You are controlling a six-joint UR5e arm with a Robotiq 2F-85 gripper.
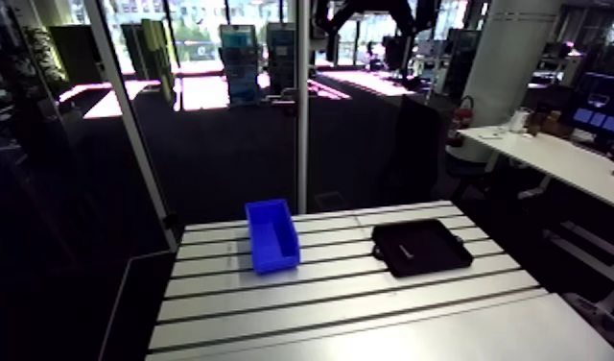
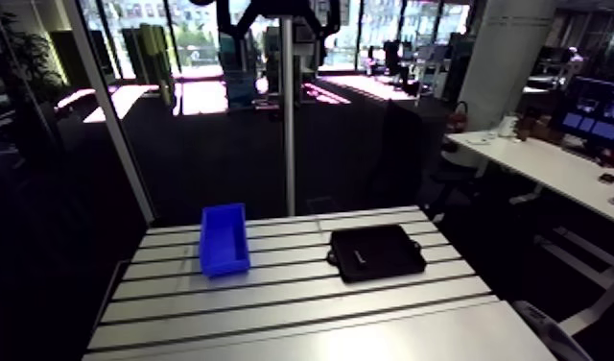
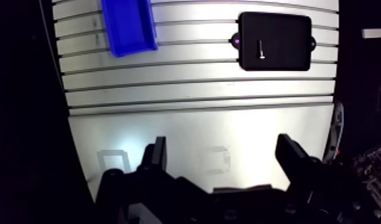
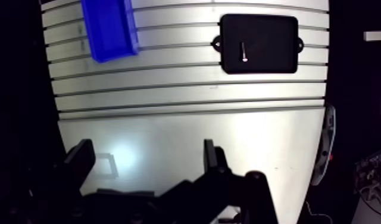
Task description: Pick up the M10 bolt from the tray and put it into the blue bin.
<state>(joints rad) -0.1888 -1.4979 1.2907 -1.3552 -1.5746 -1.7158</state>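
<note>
Lying inside the black tray (image 3: 288,33), the M10 bolt (image 3: 261,49) shows in the wrist view as a short, slim metal piece, set off-centre toward the side of the tray that faces the blue bin (image 3: 128,24). Its brighter end points back toward the gripper (image 3: 222,146). The bolt rests flat on the tray floor and touches neither wall. In the arm view it shows as a small light piece. The tray sits flat on the slotted aluminium table (image 3: 199,89), with a small lug on each of its two short sides. The blue bin stands on the same slotted surface, well apart from the tray, with bare table between them; its long axis is nearly at right angles to the slots. The gripper is held above the smooth, unslotted part of the table, well apart from both tray and bin, which lie ahead of it. Its two dark fingers (image 3: 157,156) are spread wide, with only bare table surface visible between them. A bright patch of reflected light lies on the smooth surface just ahead of the fingers.
</note>
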